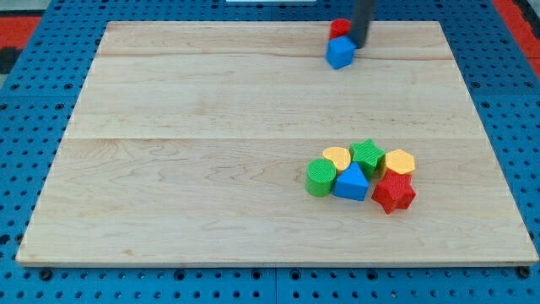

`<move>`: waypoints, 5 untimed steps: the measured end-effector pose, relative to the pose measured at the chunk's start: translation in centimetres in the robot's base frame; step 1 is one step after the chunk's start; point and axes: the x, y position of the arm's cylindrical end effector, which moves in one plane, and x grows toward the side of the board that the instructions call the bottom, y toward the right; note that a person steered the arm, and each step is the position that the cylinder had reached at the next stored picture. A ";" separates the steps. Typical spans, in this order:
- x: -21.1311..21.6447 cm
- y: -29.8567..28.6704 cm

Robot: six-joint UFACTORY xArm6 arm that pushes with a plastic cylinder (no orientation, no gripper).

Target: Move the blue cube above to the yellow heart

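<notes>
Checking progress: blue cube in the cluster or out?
Out. Blue cube sits near the view's top beside my tip, far from the yellow heart.

Only the rod shows: straight, dark grey to black, plain, smooth-sided, cut off by the view's top edge. My tip [359,46] is blunt, same dark colour. No markings can be made out.

My tip [358,45] sits near the view's top edge of the pale wooden board [211,169], just right of the blue cube [340,52] and touching or nearly touching it. A small red block [339,28] pokes out right behind the cube. Well apart, toward the view's lower right, I see a tight cluster: green cylinder [320,178], yellow heart [337,157], green star [367,154], yellow hexagonal block [399,161], blue triangle [352,182], red star [393,193].
</notes>
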 end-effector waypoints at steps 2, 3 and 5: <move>1.2 -4.3; 6.4 -8.3; 16.5 -6.1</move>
